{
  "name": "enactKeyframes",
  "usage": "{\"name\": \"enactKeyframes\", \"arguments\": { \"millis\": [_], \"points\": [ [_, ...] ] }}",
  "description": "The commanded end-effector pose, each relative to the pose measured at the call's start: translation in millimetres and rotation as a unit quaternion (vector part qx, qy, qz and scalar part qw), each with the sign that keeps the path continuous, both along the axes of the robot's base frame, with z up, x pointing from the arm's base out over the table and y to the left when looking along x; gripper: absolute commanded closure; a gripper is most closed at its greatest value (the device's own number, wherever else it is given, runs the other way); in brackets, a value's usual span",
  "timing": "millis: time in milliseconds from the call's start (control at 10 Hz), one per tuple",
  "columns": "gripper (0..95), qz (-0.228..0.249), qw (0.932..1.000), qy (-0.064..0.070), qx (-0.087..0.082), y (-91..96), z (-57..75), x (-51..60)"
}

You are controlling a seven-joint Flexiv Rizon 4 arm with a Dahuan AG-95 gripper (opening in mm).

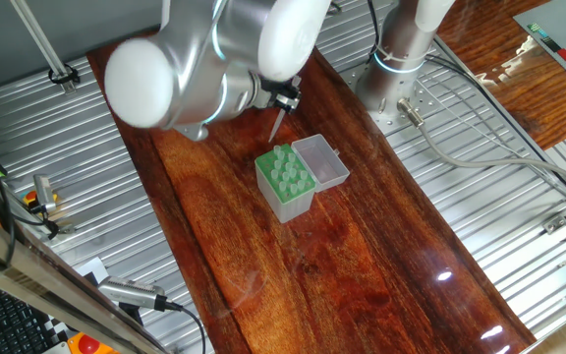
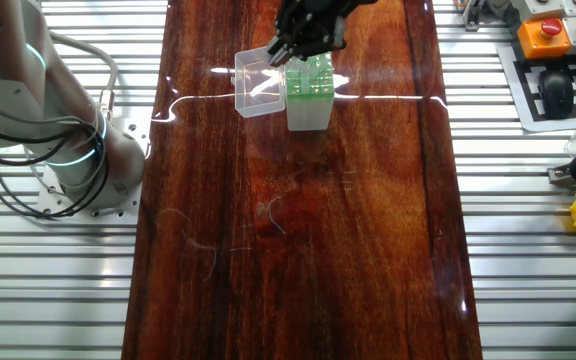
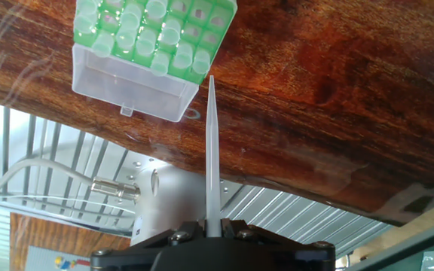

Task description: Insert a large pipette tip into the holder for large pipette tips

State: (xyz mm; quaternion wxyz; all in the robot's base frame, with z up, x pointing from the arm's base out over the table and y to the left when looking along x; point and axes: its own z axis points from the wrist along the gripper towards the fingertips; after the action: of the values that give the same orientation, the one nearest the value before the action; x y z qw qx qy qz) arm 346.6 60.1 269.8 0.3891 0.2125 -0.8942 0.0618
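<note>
Here the end effector (image 3: 212, 226) grips the large pipette tip (image 3: 212, 150) by its wide end, point hanging over the green holder (image 1: 285, 180) near the worktop's (image 1: 362, 256) far end.

Table top (image 2: 368, 250): glossy dark wood w/ glare streaks. Holder (image 1: 285, 182) is pale green plastic, clear plastic lid (image 1: 320, 162); pipette tip (image 3: 212, 150) translucent, smooth. Ribbed metal decking (image 1: 480, 147) alongside.
</note>
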Motion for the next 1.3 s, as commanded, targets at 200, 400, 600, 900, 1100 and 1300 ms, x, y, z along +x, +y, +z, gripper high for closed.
{"name": "enactKeyframes", "arguments": {
  "millis": [200, 400, 600, 900, 1100, 1300],
  "points": [
    [95.0, 0.004, 1.0, -0.002, 0.005, -1.5, -9.3, -1.5],
    [95.0, 0.005, 1.0, -0.002, 0.004, 0.7, -14.2, -1.9],
    [95.0, 0.009, 1.0, -0.001, -0.001, 2.3, -19.6, -2.2],
    [95.0, 0.017, 0.9999, 0.002, -0.001, 0.8, -27.0, -1.9],
    [95.0, 0.022, 0.9997, 0.005, -0.003, 0.3, -29.9, -1.8],
    [95.0, 0.027, 0.9996, 0.007, -0.003, -0.2, -33.1, -1.8]
  ]
}}
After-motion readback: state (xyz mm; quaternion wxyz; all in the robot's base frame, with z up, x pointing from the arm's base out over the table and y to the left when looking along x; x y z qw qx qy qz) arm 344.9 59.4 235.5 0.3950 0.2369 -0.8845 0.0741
